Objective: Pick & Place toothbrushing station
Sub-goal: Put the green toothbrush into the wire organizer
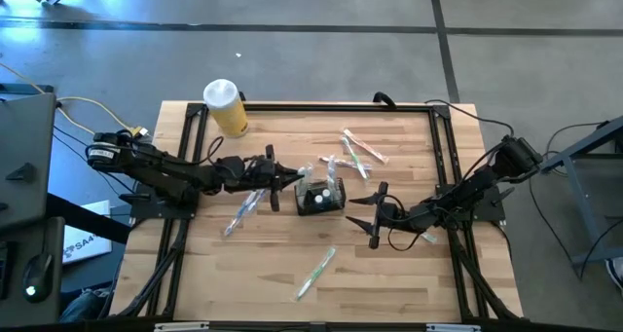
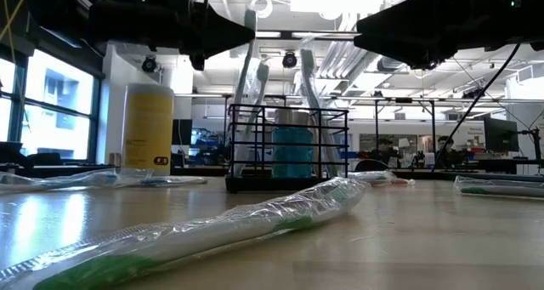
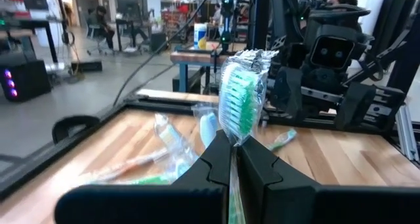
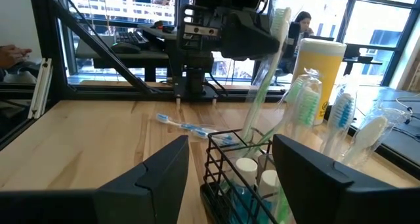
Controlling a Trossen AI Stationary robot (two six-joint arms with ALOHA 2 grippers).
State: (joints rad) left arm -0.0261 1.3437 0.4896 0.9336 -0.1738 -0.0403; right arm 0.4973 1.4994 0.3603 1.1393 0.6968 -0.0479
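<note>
A wrapped green toothbrush [image 2: 229, 230] lies nearest; mid-table, the left gripper [image 3: 233, 159] pinches another wrapped toothbrush [image 3: 239, 99] above the mesh caddy [image 1: 320, 195], seemingly inserting it, needing lowering, while the right gripper [image 4: 230, 178] waits spread.

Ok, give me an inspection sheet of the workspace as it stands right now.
Surface: wooden table, black frame rails along its edges.
Job's things: black mesh caddy near the table's middle, upright, holding toothbrushes and two blue bottles.
Clutter: wrapped toothbrushes scattered, one toward the near edge, several beyond the caddy; yellow cylinder with white lid at the far-left corner.
Grippers: left gripper shut on a wrapped green-bristled toothbrush beside the caddy; right gripper open, facing the caddy.
Cables: yellow cable off the table's left.
Surroundings: people seated in the room behind.
</note>
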